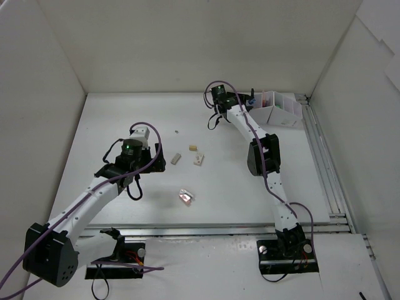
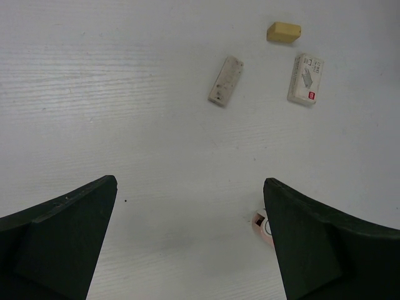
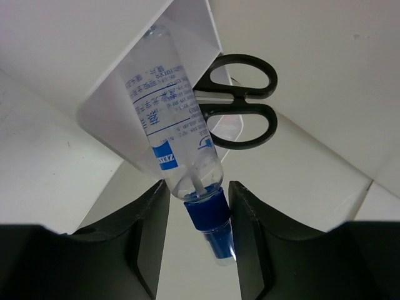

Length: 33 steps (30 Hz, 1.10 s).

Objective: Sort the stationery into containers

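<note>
Blue-capped tube [image 3: 169, 125], one, pinched between my right fingers [image 3: 144, 250], one scissors [image 3: 240, 112] at one o'clock; left fingers [image 2: 56, 244] wide, two erasers [image 2: 225, 81] [image 2: 284, 32] [image 2: 306, 78] and a small box at twelve.

Place: we're looking into a robotics lab test cell.
Walls: plain white panel walls [image 1: 187, 44] box in our white table [image 1: 125, 125].
Rig: silver metal rails [image 1: 325, 165] along the edge, purple cables [image 1: 219, 82] trailing off white-and-black robot arms [image 1: 250, 132].
</note>
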Motion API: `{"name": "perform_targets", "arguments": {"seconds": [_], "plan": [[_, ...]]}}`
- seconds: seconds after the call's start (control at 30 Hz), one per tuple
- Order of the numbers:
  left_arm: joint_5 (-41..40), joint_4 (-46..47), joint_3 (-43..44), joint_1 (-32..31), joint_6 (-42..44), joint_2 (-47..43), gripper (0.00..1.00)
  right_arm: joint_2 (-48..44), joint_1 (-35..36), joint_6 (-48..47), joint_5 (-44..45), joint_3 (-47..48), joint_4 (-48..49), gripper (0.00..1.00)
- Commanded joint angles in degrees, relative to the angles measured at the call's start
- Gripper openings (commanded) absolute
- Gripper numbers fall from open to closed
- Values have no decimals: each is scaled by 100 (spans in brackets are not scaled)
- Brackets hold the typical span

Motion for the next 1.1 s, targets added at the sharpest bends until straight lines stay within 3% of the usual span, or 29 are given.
{"name": "perform_targets", "arguments": {"seconds": [0.0, 0.07, 0.13, 0.33, 0.43, 0.53, 0.67, 0.73, 0.87, 0.9, 1.07], "plan": [[127, 316, 32, 75, 47, -60, 99, -185, 37, -362, 475, -14, 570, 39], [136, 325, 14, 75, 30, -86, 99, -203, 64, -484, 554, -67, 641, 40], [153, 334, -3, 75, 39, -104, 100, -256, 55, -538, 572, -181, 659, 34], [241, 351, -4, 128, 39, -121, 100, -343, 90, -669, 642, -173, 1035, 52], [241, 351, -30, 128, 47, -139, 99, -352, 99, -801, 651, -138, 1317, 43], [259, 334, -21, 128, 47, -148, 99, -396, 125, -837, 703, -199, 1414, 51], [285, 351, -21, 128, 74, -191, 99, -693, 195, -503, 440, -199, 1459, 53], [294, 317, -4, 128, 83, -209, 100, -870, 301, -266, 221, -260, 1467, 61], [399, 290, 23, 128, 100, -332, 99, -1781, 564, 682, -576, -934, 1389, 70], [434, 255, 40, 128, 100, -350, 100, -2002, 617, 953, -754, -1112, 1371, 78], [575, 132, 119, 128, 100, -473, 99, -3512, 828, 3536, -1843, -2629, 1353, 97]]}}
